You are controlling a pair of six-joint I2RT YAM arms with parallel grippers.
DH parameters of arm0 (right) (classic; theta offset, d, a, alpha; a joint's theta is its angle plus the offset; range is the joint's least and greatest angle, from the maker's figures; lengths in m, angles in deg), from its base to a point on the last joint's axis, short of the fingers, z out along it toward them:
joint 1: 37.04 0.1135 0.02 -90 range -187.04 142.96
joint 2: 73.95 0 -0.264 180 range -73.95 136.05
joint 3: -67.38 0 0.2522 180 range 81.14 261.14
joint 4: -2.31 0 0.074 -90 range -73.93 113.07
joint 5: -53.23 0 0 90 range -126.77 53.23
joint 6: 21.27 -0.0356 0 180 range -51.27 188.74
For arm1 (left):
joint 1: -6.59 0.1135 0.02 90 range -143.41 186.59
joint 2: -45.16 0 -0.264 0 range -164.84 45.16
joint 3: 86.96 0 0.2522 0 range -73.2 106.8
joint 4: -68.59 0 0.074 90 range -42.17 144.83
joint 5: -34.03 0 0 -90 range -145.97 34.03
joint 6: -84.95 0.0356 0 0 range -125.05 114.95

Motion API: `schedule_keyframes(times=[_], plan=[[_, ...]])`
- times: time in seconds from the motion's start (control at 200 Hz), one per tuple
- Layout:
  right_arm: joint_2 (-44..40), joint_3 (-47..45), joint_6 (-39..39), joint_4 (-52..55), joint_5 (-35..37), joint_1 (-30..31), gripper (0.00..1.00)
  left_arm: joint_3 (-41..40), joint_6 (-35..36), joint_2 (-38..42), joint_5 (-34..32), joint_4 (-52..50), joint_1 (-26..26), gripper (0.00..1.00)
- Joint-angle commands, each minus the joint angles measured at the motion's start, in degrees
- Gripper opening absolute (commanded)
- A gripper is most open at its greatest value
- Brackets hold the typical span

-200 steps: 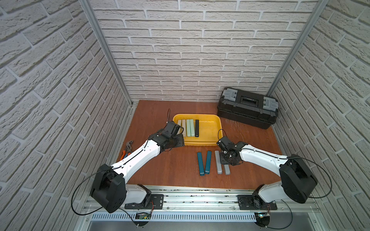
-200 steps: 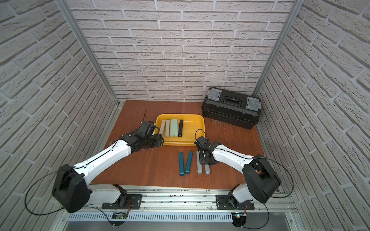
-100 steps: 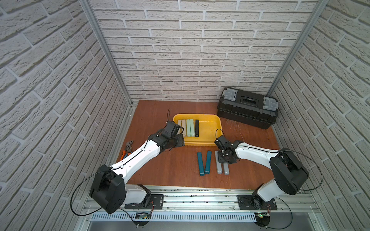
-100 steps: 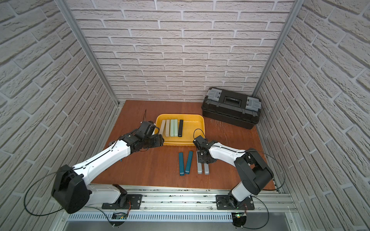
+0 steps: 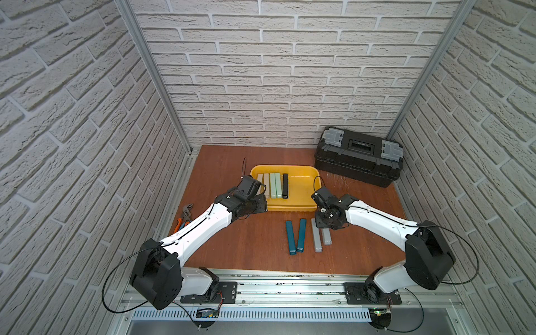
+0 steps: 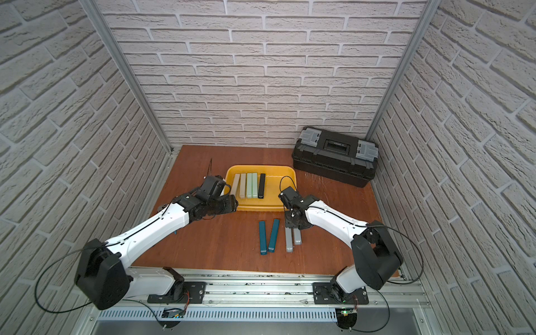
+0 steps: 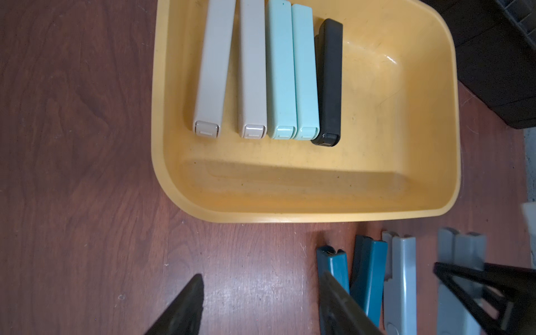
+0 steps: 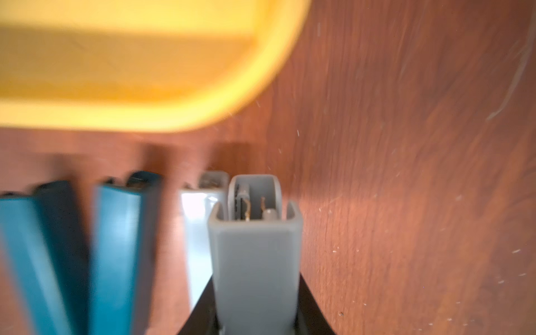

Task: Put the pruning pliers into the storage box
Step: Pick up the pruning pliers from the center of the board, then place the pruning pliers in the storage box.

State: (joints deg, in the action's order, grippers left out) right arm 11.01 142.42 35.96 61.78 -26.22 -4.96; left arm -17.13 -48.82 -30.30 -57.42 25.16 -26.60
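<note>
1. Clamping down: the right gripper [image 5: 324,227] is now clenching the outer grey bar [image 8: 255,261], with a black finger pressing each long side near the bar's box-facing end. A second ago the jaws were standing wider over the grey pair, so this grasp is only just forming.
2. Lift-off is under way. In both top views the bar's near end is no longer lining up with its neighbour on the table [image 5: 246,249].
3. Moving outward, the second grey bar [image 5: 316,236] is lying just beside the held one; whether they are touching is unclear. The two teal bars [image 5: 295,236] are lying next over, near the box's front wall. None of these three is shifting compared with a second ago.
4. The storage box [image 5: 290,208] is holding the same row as before: beige pair [image 7: 232,66], mint pair [image 7: 293,66] and black bar [image 7: 329,78]. They are crowding its left side, leaving the right part bare.
5. The left gripper [image 7: 261,307] is hanging released, fingers apart over bare wood by the box's near left corner, and is staying parked as before.
6. For the task, five are sitting in and four are waiting out. The step is probably switching from reach to pick. The next move likely needs a clean lift over the front rim without dragging the neighbouring grey bar.
</note>
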Motion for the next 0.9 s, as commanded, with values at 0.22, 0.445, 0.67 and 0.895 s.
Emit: schedule_keyframes(times=[0.22,0.445,0.67,0.895], plan=[[12.8,31.0,8.8,8.3,2.3,-0.3,0.20,-3.5,-2.0,4.3,-1.5,1.7,-0.4,0.64],[26.0,44.7,9.5,5.7,-0.6,-0.8,0.20,-2.9,-1.4,8.0,-3.9,-2.0,-0.2,0.64],[38.9,53.9,8.6,5.0,-2.8,-2.9,0.21,-5.3,-2.9,10.3,-3.8,-2.3,-0.1,0.64],[46.3,59.0,7.8,6.3,-4.4,-4.5,0.20,-7.4,-3.9,13.2,-4.4,-2.1,0.1,0.64]])
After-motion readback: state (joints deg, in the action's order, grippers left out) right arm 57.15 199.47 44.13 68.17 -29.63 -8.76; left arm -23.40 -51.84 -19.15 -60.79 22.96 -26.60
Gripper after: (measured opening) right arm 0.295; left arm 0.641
